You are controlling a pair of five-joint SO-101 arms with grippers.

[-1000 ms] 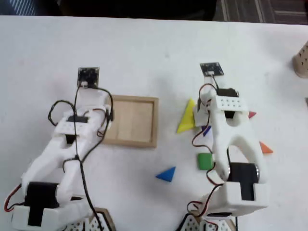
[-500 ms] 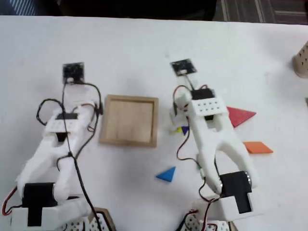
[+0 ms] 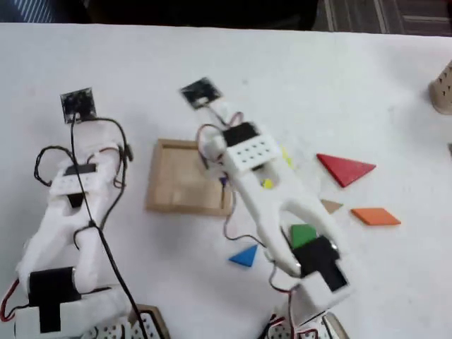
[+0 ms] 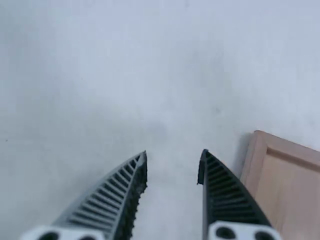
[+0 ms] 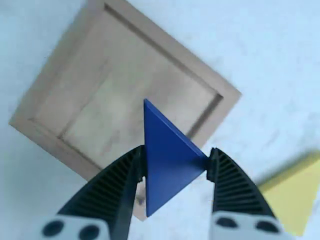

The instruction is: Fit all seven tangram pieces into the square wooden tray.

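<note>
as the right gripper (image 5: 176, 154) clamps the dark blue triangle (image 5: 167, 165) above the tray's (image 5: 95, 100) right rim, the tray's bare floor lies just left; the left gripper (image 4: 173, 157) hangs parted, empty.

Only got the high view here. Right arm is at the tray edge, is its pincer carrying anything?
Observer: Yes. The right pincer is shut on a dark blue triangle, held flat with the wooden tray below it.
Operator: Anything in the tray? The arm blocks part of it for me.
Observer: No pieces on the stretch of floor in the right wrist view; it is bare wood there.
Operator: Left pincer?
Observer: The left pincer is open and holds nothing. It is over bare table, just beside the tray's rim.
</note>
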